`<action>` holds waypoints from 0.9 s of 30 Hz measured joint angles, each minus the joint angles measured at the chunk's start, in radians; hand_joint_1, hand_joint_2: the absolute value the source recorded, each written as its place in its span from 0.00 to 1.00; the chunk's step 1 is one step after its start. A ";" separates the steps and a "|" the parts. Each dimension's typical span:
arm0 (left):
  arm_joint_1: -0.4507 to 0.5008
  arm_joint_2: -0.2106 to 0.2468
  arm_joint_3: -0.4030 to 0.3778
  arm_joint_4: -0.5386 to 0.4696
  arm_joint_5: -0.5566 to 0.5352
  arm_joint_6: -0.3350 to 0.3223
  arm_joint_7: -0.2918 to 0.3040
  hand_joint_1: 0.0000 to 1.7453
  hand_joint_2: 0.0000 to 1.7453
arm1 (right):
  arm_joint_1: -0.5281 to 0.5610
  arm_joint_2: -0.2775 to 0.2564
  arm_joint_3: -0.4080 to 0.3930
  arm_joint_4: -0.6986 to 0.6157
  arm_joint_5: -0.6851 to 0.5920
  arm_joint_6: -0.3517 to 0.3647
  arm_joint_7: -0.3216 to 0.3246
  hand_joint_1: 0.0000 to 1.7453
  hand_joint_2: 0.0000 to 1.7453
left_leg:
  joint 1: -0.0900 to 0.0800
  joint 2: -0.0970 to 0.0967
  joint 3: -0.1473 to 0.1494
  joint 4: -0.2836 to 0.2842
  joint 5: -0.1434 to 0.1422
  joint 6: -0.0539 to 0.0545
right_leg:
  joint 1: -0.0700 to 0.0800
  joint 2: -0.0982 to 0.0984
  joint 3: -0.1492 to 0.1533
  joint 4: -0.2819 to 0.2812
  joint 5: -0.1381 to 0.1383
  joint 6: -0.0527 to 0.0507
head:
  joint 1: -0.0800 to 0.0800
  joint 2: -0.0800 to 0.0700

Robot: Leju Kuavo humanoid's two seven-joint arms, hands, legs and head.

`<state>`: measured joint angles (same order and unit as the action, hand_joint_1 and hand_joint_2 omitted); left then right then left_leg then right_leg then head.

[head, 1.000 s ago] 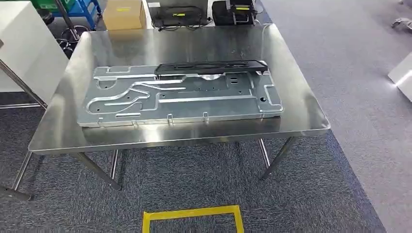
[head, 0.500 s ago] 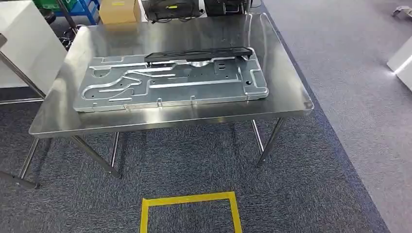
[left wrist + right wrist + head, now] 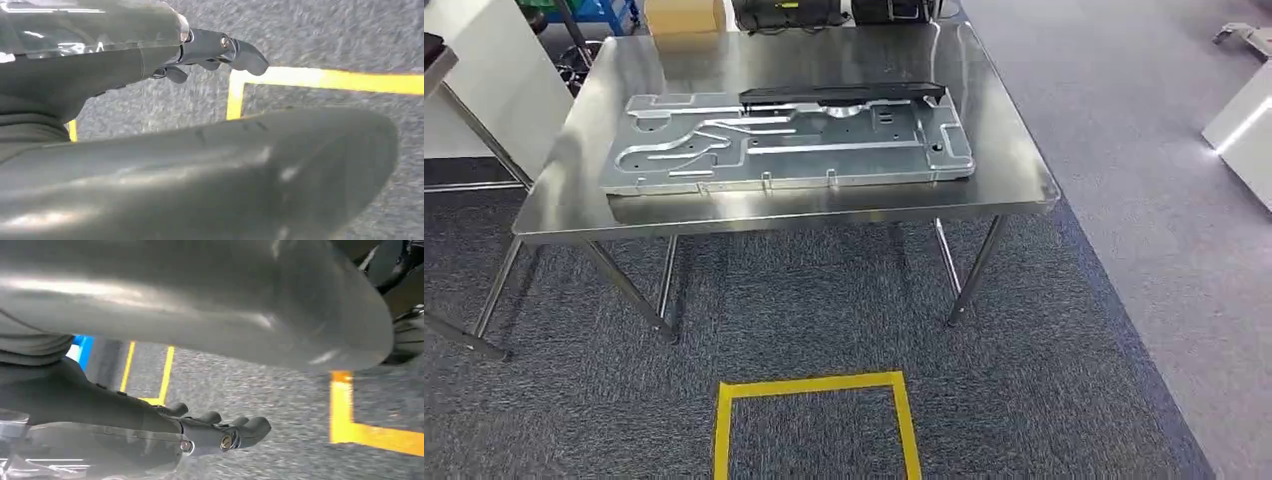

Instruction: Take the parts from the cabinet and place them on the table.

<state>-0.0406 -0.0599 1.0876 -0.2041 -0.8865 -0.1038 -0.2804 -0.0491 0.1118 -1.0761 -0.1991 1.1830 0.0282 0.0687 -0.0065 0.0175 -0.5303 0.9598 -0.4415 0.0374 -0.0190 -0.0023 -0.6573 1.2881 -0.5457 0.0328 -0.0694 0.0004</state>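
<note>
A steel table point(image 3: 1014, 170) stands ahead of me in the head view. On it lies a large stamped grey metal plate point(image 3: 824, 150), and a long black plastic part point(image 3: 844, 96) rests along the plate's far edge. My left hand point(image 3: 210, 50) hangs over the grey carpet with its fingers stretched out and nothing in it. My right hand point(image 3: 220, 432) also hangs over the carpet, fingers apart from the thumb and holding nothing.
A yellow tape square point(image 3: 814, 385) marks the carpet in front of the table. A white cabinet point(image 3: 484, 90) stands at the left, a white object point(image 3: 1239, 130) at the right. Behind the table are a cardboard box point(image 3: 682, 14) and black cases point(image 3: 789, 12).
The whole picture has shifted: the table now sits higher and farther off, so the camera has moved back. The plate and black part keep their places on the table.
</note>
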 joint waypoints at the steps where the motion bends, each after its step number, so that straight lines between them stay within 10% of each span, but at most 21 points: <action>1: -0.002 0.000 0.001 0.000 0.000 0.002 -0.005 0.00 0.00 | -0.002 0.002 0.003 0.000 0.002 -0.003 0.008 0.00 0.00 | 0.001 0.000 -0.021 0.012 0.007 -0.003 | -0.003 0.000 0.049 -0.057 0.041 0.002 | 0.000 0.000; 4: -0.005 0.002 0.006 0.000 0.000 0.002 -0.013 0.00 0.00 | -0.009 0.007 0.008 0.000 0.006 -0.010 0.016 0.00 0.00 | 0.000 0.000 -0.062 0.047 0.018 -0.018 | 0.003 0.001 0.208 -0.297 0.010 -0.004 | 0.000 0.000; 8: -0.005 0.006 0.009 0.000 0.000 0.002 -0.014 0.00 0.00 | -0.008 0.015 0.012 0.002 0.009 -0.011 0.017 0.00 0.00 | 0.001 0.000 -0.073 0.045 0.048 -0.044 | 0.004 0.002 0.191 -0.308 0.016 -0.034 | -0.001 0.000; 12: -0.004 0.010 0.017 0.000 0.000 0.000 -0.016 0.00 0.00 | -0.013 0.019 0.012 0.003 0.008 -0.018 -0.009 0.00 0.00 | 0.013 -0.007 -0.143 0.250 -0.149 -0.065 | 0.006 -0.007 0.140 -0.310 0.062 -0.059 | -0.001 0.000; 14: -0.007 0.010 0.021 0.000 0.001 -0.002 -0.020 0.00 0.00 | -0.013 0.019 0.012 0.003 0.008 -0.018 -0.020 0.00 0.00 | 0.014 -0.007 -0.151 0.342 -0.172 -0.068 | 0.010 -0.007 0.115 -0.306 0.079 -0.059 | -0.001 0.000; 17: -0.014 0.010 0.024 0.000 0.000 -0.017 -0.036 0.00 0.00 | -0.014 0.018 0.012 0.003 0.003 -0.016 -0.025 0.00 0.00 | 0.014 -0.008 -0.025 0.208 -0.062 -0.059 | 0.012 -0.006 0.068 -0.292 0.104 -0.053 | -0.001 0.000; 19: -0.025 0.010 0.024 0.000 -0.002 -0.023 -0.041 0.00 0.00 | -0.019 0.016 0.012 0.003 0.000 -0.017 -0.016 0.00 0.00 | 0.009 -0.009 0.083 0.038 -0.092 -0.044 | 0.016 -0.006 0.052 -0.286 0.119 -0.044 | -0.001 0.000; 23: -0.029 0.006 0.024 0.000 -0.018 -0.029 -0.044 0.00 0.00 | -0.020 0.006 0.012 0.003 -0.002 -0.008 -0.005 0.00 0.00 | 0.002 -0.008 0.084 -0.003 -0.079 -0.018 | 0.014 -0.009 0.048 -0.294 0.155 -0.018 | -0.001 0.000; 24: -0.031 0.002 0.024 0.000 -0.023 -0.029 -0.041 0.00 0.00 | -0.021 0.001 0.012 0.003 -0.002 -0.007 -0.001 0.00 0.00 | 0.010 0.001 0.077 -0.009 -0.064 -0.010 | 0.010 -0.004 0.042 -0.280 0.134 -0.013 | -0.001 0.000; 27: -0.033 0.001 0.022 0.000 -0.032 -0.029 -0.027 0.00 0.00 | -0.020 -0.004 0.012 0.003 -0.007 -0.013 0.000 0.00 0.00 | 0.008 -0.001 0.037 -0.006 -0.034 0.007 | 0.007 0.000 -0.010 -0.104 -0.041 -0.005 | -0.001 0.000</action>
<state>-0.0738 -0.0587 1.1097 -0.2037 -0.9190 -0.1324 -0.3071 -0.0689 0.1079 -1.0643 -0.1961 1.1757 0.0153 0.0683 0.0010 0.0168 -0.4938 0.9541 -0.4752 0.0446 -0.0119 -0.0021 -0.6677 1.1843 -0.5869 0.0283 -0.0702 0.0004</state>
